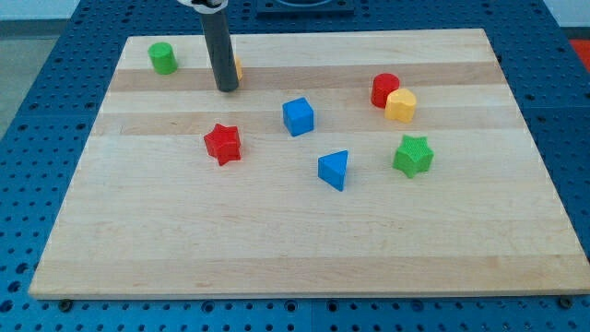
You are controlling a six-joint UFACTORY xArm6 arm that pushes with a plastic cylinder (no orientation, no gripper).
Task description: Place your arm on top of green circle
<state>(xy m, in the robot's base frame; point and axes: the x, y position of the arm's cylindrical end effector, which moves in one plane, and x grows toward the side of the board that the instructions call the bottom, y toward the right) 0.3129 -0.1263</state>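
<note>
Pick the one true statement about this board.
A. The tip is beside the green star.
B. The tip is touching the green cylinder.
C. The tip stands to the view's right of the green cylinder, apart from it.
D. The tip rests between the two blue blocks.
C: my tip stands near the view's top, clearly right of the green cylinder, with bare board between them; a yellow block peeks out behind the rod.

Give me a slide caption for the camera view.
My tip rests right of the green circle, hiding a yellow block.
</note>
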